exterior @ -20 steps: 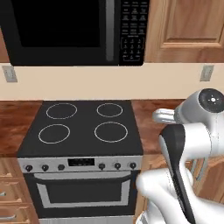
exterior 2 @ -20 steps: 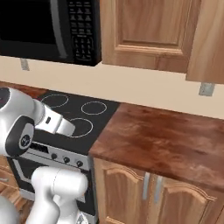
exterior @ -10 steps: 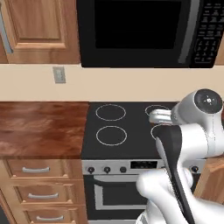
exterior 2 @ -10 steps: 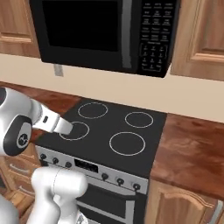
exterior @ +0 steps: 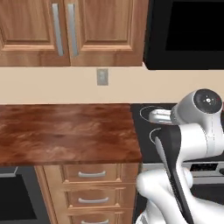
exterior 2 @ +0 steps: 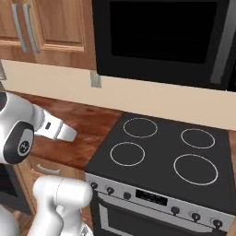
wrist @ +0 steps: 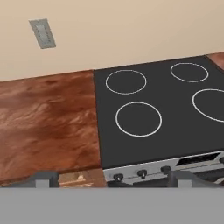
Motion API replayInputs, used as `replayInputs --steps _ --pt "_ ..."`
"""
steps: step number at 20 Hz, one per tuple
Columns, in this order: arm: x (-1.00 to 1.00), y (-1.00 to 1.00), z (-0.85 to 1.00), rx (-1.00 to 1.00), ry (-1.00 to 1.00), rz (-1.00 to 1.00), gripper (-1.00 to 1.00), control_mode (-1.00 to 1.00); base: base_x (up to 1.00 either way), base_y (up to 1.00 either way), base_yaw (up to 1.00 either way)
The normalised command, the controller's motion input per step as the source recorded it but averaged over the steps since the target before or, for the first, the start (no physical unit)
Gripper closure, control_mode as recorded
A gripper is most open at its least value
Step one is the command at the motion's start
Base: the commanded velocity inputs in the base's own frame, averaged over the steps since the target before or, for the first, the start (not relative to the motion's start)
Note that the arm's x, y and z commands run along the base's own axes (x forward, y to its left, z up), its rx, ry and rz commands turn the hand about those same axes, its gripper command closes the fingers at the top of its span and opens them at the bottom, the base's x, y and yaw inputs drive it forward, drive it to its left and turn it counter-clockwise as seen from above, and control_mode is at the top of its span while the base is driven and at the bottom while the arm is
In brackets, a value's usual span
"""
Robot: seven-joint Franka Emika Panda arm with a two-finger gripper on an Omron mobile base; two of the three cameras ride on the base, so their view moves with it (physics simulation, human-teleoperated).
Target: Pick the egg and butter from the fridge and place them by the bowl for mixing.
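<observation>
While the base stands before a stretch of kitchen with none of the task's things on it, the end effector [wrist: 109, 180] hangs with its jaws spread wide and nothing between them, which suits an arm being carried along rather than one about to grasp. In the hand view its two finger tips [wrist: 43, 178] rise over the front edge where the table [wrist: 43, 122] meets the stove [wrist: 166, 118], so it is held out over that seam, tucked close to the robot's body. I judge the arm is folded this way to keep clear of the cabinets as the base travels toward the fridge.

Nearest, below the table's front edge, sit the drawers [exterior: 92, 175] with their metal pulls, and along the stove's front edge a row of knobs [exterior 2: 175, 210]. Farther in, the table's brown top lies bare to its right edge, which touches the stove's left side; four ring burners [exterior 2: 127, 153] mark the dark cooktop. Behind, an outlet [exterior: 102, 76] is set in the pale wall above the table's back edge, wooden wall cupboards [exterior: 70, 30] hang over the table, and a black microwave [exterior 2: 161, 37] hangs over the stove.

The egg, butter, fridge and bowl lie somewhere outside these pictures, so the picking is not yet begun.
</observation>
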Motion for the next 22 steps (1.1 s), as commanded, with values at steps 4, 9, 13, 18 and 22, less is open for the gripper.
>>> replayInputs --steps 4,9,13,18,22 --pt "0.0 0.0 0.0 0.0 0.0 0.0 -1.0 1.0 0.07 1.0 -0.1" --pt "0.0 0.0 0.0 0.0 0.0 0.0 -1.0 1.0 0.0 1.0 -0.05" --pt "0.0 0.0 0.0 0.0 0.0 0.0 -1.0 1.0 0.0 1.0 -0.06" --pt "0.0 0.0 0.0 0.0 0.0 0.0 -1.0 1.0 -0.03 0.9 0.49" --pt "0.0 0.0 0.0 0.0 0.0 0.0 -1.0 1.0 -0.02 0.77 0.78"
